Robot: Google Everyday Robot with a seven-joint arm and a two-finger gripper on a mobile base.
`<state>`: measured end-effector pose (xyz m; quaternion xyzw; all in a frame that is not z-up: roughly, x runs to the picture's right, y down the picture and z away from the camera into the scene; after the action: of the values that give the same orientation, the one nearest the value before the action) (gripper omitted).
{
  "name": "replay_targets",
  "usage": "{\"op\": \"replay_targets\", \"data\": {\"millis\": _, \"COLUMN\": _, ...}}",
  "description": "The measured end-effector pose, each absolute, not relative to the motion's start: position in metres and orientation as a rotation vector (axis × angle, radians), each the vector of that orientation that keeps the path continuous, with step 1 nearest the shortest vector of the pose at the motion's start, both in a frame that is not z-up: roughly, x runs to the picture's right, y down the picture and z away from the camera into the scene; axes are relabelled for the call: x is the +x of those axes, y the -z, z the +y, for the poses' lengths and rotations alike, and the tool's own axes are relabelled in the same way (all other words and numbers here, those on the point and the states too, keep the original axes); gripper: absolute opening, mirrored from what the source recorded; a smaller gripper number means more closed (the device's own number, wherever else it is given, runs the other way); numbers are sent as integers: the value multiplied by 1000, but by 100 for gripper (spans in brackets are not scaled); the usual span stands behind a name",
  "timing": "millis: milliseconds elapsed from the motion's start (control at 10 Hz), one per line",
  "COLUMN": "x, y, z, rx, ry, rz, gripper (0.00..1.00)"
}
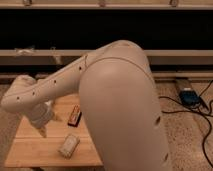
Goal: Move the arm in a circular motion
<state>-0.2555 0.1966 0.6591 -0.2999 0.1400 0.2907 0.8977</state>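
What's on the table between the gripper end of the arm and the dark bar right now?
In the camera view, only bare wooden table lies between the cream-white tubular arm's gripper and the dark rectangular bar.

— What carries everything?

— A light wooden table [37, 150] standing on a speckled floor [185, 130].

— What lies on it?

— A dark brown bar [74, 115] toward the far side, and a pale packet [69, 145] nearer, just left of the arm [120, 105].

— And the gripper?

— The gripper [43, 131] hangs over the table's left part — whether it touches the wood, I can't tell.

— On the floor?

— A blue box [189, 96] with black cables [204, 125], right.
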Motion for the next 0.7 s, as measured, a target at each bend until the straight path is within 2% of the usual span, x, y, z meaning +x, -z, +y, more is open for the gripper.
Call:
{"op": "replay_targets", "data": {"millis": 400, "x": -204, "y": -597, "z": 271, "rx": -647, "ry": -569, "rz": 277, "gripper": 65}}
{"op": "replay_targets", "data": {"millis": 700, "x": -161, "y": -585, "z": 282, "rx": -663, "ry": -688, "rz": 285, "gripper": 65}}
